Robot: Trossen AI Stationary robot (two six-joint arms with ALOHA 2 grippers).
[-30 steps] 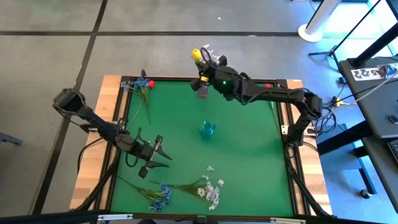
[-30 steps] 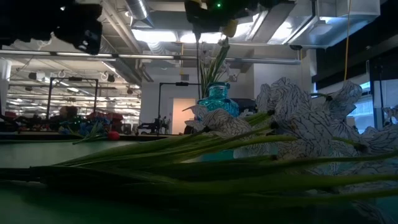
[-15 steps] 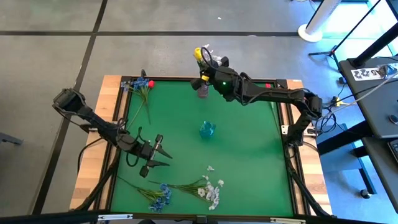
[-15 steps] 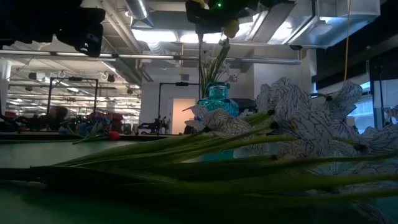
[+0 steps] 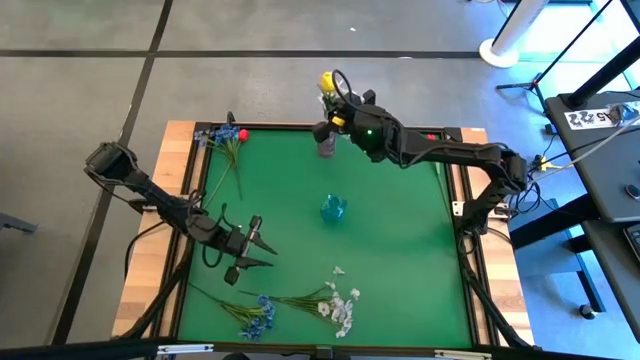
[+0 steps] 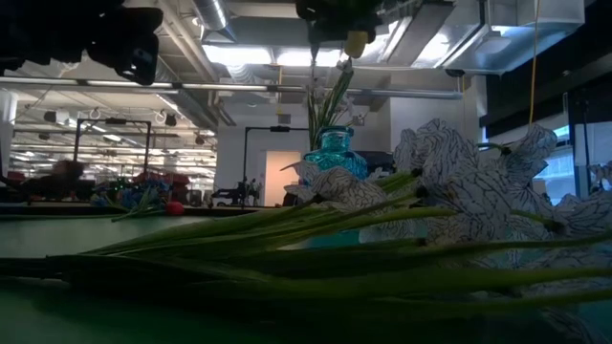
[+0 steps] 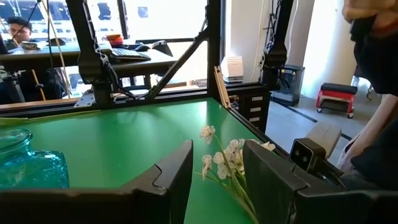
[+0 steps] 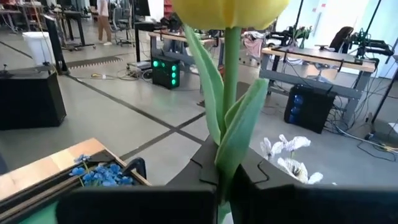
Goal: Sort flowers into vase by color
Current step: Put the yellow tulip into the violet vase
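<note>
Right gripper (image 5: 340,103): positioned over the far edge of the green tabletop (image 5: 400,250), jaws clamped on the stem of a yellow tulip-like flower (image 5: 326,81). The right wrist view confirms the grip, with the green stem and leaves rising from between the dark jaws and the yellow bud (image 8: 229,12) above them. Just beside the gripper, a small greyish vase (image 5: 325,146) stands at the far edge of the tabletop; a white spray (image 8: 287,155) shows near it in the wrist view.

Left gripper (image 5: 252,253): held over the near-left area of the tabletop, jaws apart and holding nothing. In the left wrist view its fingers (image 7: 176,177) frame a white blossom spray (image 7: 225,160) lying on the green surface.

Blue glass vase (image 5: 333,209): upright near the middle of the tabletop, well apart from both grippers.

Remaining flowers: blue blooms and a red bud (image 5: 228,134) lie at the far-left corner. A blue cluster (image 5: 259,316) and white sprays (image 5: 342,306) lie along the near edge, stems flat on the tabletop.
</note>
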